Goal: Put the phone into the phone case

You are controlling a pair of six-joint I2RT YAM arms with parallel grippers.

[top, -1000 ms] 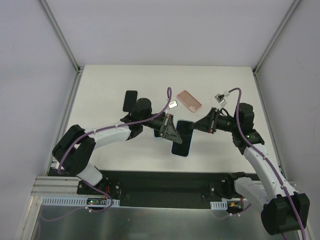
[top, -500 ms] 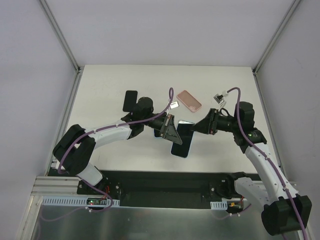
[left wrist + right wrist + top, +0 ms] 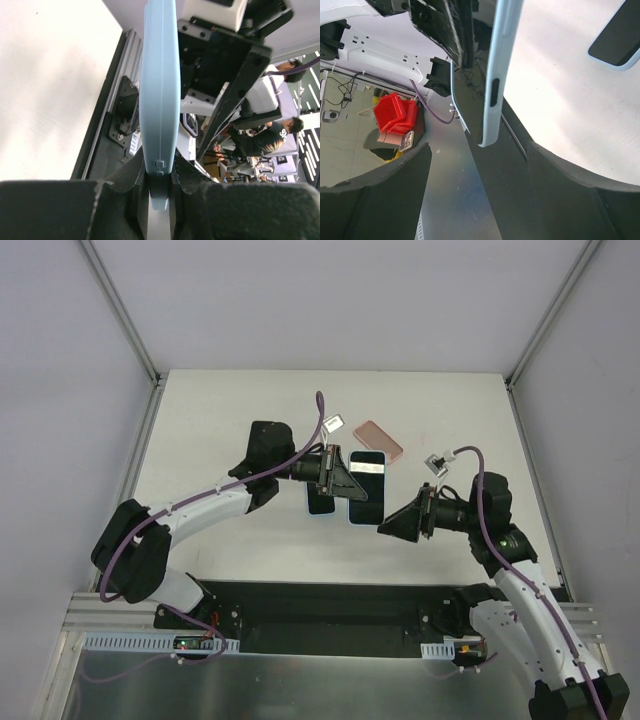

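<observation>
White table point(image 3: 220, 400) between grey walls carried two arms and three flat slabs: two dark ones with light-blue rims and one pink. Closest to the near edge, the right gripper point(image 3: 392, 527) hung with its jaws spread wide, holding nothing, just short of the phone's near end. Left of it, one blue-rimmed slab point(image 3: 320, 504) lay flat around the table's middle. Beside that, the phone point(image 3: 368, 485) sat clamped in the left gripper point(image 3: 159, 175), whose jaws pinched its thin edge. It showed a glossy dark face, a pale blue side with a seam, small buttons and a dark oval slot. Whether that rim was the case, I could not tell. Farther back, the pink slab point(image 3: 379, 441) lay apart, angled toward the far left corner.
</observation>
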